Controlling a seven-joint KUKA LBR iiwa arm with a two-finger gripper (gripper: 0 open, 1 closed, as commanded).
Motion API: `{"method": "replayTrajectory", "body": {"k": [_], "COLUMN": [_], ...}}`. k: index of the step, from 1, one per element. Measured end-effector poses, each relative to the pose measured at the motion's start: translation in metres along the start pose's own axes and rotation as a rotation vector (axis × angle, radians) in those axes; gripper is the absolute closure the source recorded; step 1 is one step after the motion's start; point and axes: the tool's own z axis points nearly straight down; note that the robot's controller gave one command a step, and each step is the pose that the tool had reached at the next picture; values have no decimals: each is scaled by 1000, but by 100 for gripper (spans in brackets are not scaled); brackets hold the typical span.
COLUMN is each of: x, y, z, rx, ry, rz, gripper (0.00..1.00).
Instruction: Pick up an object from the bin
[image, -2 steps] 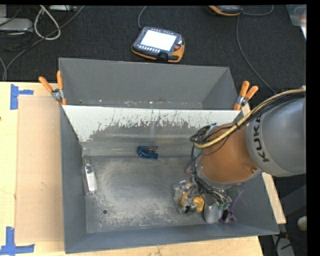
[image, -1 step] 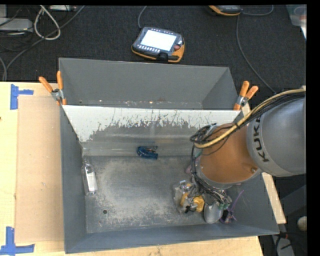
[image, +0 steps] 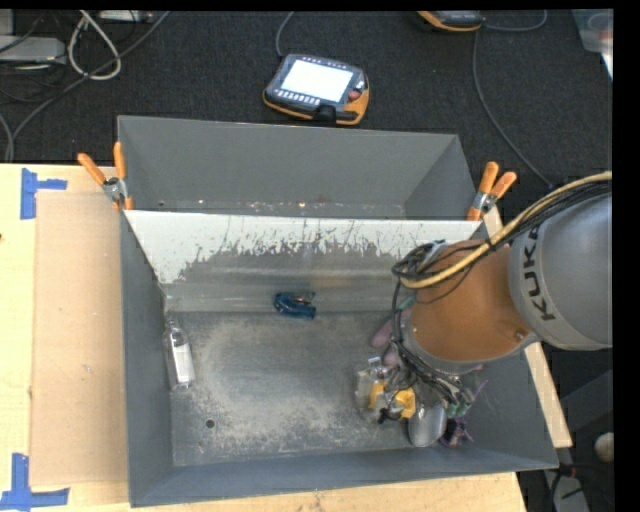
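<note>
My gripper (image: 390, 383) is down in the bin's front right corner, mostly hidden under the arm's orange cover. It sits in a small heap of things. Right at it lies a yellow piece (image: 401, 402), and a grey rounded object (image: 426, 424) lies just in front of that. Purple bits (image: 462, 430) lie to the right of the grey object. A pinkish piece (image: 382, 337) pokes out at the cover's left edge.
A small blue object (image: 295, 305) lies at the foot of the back wall, near the middle. A clear little bottle (image: 180, 356) lies along the left wall. The arm and its cables cover the bin's right side.
</note>
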Motion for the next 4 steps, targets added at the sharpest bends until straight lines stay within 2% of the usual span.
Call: {"method": "replayTrajectory", "body": {"k": [1,2,3,4], "x": [5,15,15,29], "y": [-5,-31,-31,-97], "z": [-8,-10,-10,20], "rx": [-2,-2,-3,-7], "ry": [2,3,3,1], "rz": [-13,10,10,-160], "gripper": [100,0,0,0]}}
